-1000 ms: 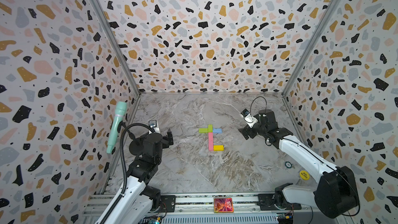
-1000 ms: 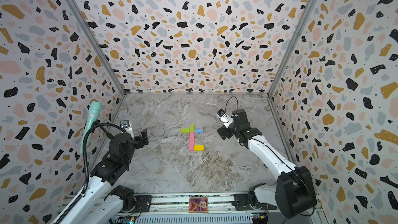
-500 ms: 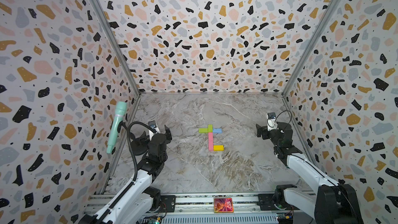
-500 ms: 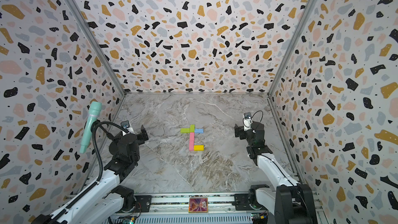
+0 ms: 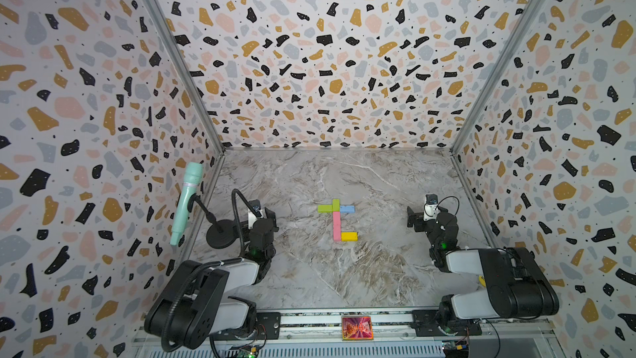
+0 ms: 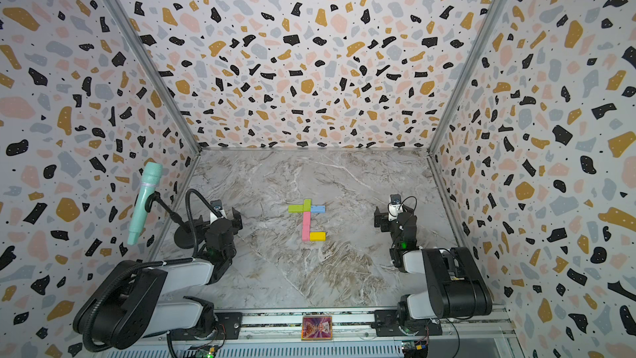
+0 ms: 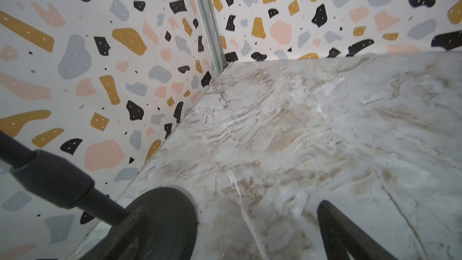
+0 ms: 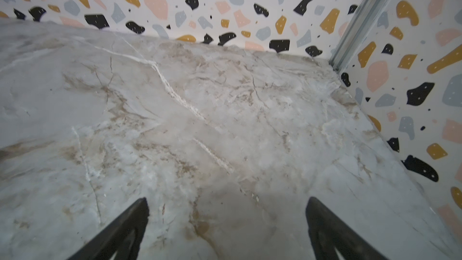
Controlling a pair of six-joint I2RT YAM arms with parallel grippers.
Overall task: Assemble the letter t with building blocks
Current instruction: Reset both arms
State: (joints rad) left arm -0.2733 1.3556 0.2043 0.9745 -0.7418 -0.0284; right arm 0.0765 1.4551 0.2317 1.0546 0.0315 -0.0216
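Finds the letter t (image 5: 336, 222) flat on the desk (image 5: 309, 280), well apart from the microphone stand's round base (image 5: 220, 235), on that base's side toward the right arm. Counts its building blocks in both top views: pink stem (image 6: 306, 225), lime green piece (image 5: 325, 208) and light blue piece (image 5: 348, 208) as crossbar, a second green piece (image 5: 336, 203) between them at the stem's far end, yellow foot (image 5: 349, 236) touching the stem's near end. Places the left gripper (image 5: 258, 218) just beside the base, jaws spread, nothing between them; shows one finger (image 7: 350, 236) near the base in the left wrist view. Places the right gripper (image 8: 226, 201) beyond the t from the base, jaws wide apart over bare desk, pinching nothing.
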